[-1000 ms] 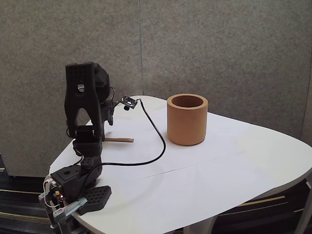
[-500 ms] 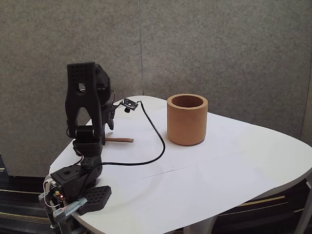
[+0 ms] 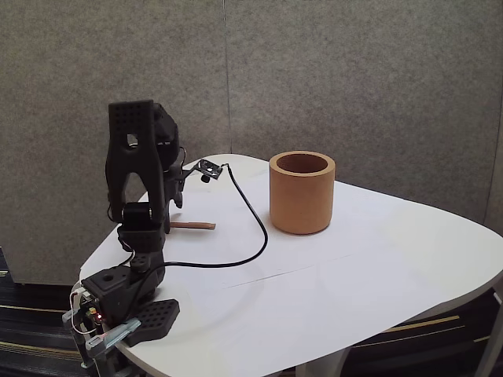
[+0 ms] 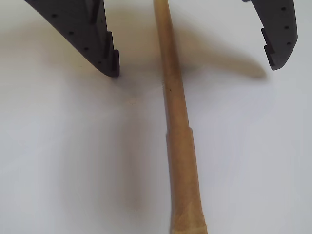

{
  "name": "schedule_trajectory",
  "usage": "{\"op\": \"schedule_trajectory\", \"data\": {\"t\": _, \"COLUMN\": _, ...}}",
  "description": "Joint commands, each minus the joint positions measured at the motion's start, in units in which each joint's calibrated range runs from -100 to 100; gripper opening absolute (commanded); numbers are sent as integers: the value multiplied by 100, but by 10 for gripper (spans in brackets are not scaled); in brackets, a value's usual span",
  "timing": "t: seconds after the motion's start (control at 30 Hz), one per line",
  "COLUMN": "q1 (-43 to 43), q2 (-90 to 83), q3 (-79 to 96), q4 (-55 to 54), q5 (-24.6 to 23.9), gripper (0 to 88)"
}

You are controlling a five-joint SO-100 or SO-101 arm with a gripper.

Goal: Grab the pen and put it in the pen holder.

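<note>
The pen (image 4: 176,117) is a thin light-brown wooden stick lying flat on the white table; in the wrist view it runs from top to bottom between the fingers. My gripper (image 4: 195,66) is open and just above it, one black fingertip (image 4: 109,61) on each side, touching nothing. In the fixed view one end of the pen (image 3: 198,225) pokes out to the right of the arm, and the gripper (image 3: 177,196) points down at the table's left side. The pen holder (image 3: 302,192), a thick tan-orange cup, stands upright well to the right.
A black cable (image 3: 250,228) loops from the arm's wrist across the white table (image 3: 354,283) between the pen and the cup. The arm's base (image 3: 118,302) is clamped at the front left edge. A grey partition wall stands behind the table.
The arm has shifted very slightly; the upper part sits a touch further right. Pen and cup have not moved.
</note>
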Motion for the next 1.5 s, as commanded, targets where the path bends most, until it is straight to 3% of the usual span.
{"op": "schedule_trajectory", "data": {"t": 0.0, "q1": -42, "q2": 13, "q3": 54, "q4": 59, "q5": -9, "gripper": 438}}
{"op": "schedule_trajectory", "data": {"t": 1.47, "q1": -42, "q2": 371, "q3": -451, "q4": 568, "q5": -9, "gripper": 437}}
